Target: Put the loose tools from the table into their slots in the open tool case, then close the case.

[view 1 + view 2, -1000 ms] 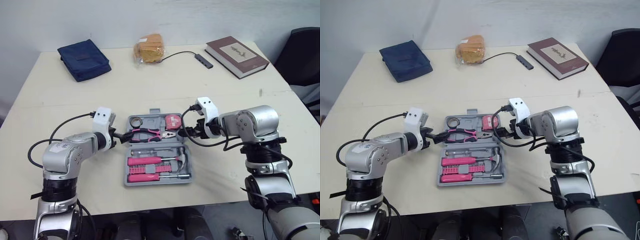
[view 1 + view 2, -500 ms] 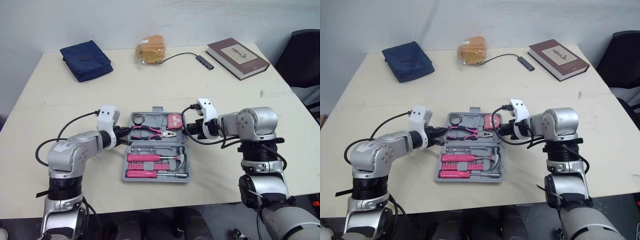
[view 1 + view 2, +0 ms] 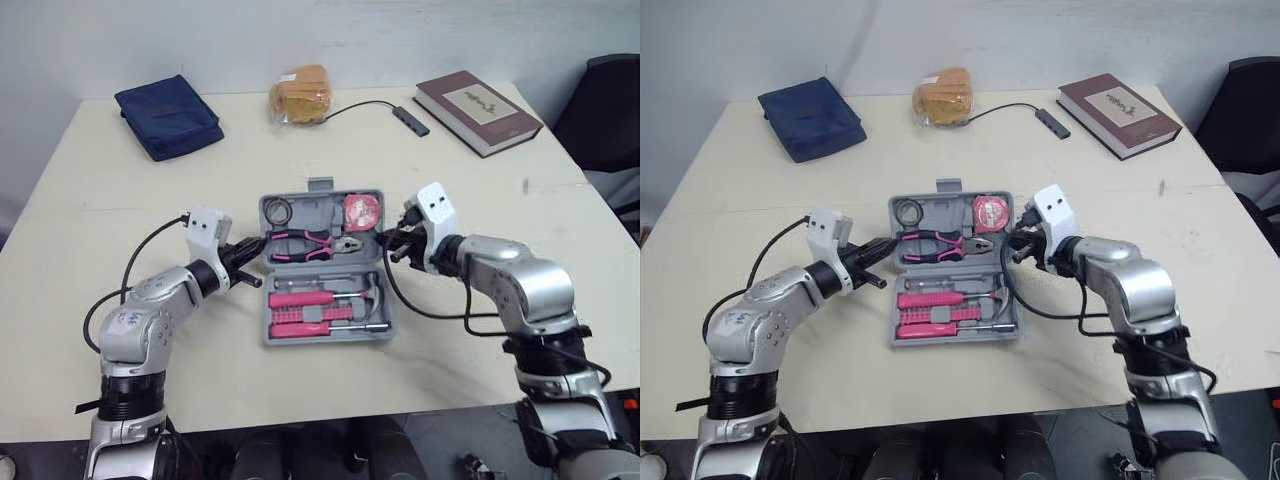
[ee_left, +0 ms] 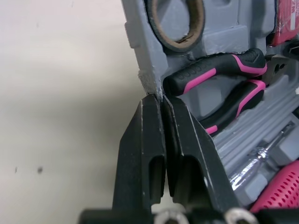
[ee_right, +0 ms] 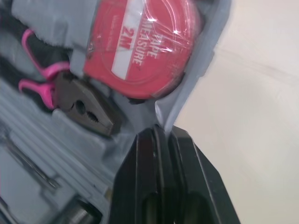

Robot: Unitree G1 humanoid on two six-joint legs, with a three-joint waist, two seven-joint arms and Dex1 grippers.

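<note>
The grey tool case [image 3: 268,335] lies open mid-table. It holds black-and-pink pliers [image 3: 305,243], a red tape measure [image 3: 357,211], a tape ring [image 3: 279,211], pink-handled screwdrivers [image 3: 305,300] and a hammer [image 3: 372,293]. My left gripper [image 3: 260,282] is at the case's left edge, its fingers closed together with the tips on the rim corner [image 4: 150,86]. My right gripper [image 3: 393,255] is at the right edge beside the tape measure [image 5: 145,51], pinched on the thin rim [image 5: 164,119]. I see no loose tools on the table.
Along the far side of the table lie a blue pouch [image 3: 167,115], a bagged bread roll [image 3: 300,95], a small hub with its cable [image 3: 408,120] and a brown book [image 3: 478,98]. A dark chair [image 3: 610,100] stands beyond the right corner.
Both grippers went from open to shut at the case's two side edges. The case now sits a little farther from me, and both arms reach further forward.
</note>
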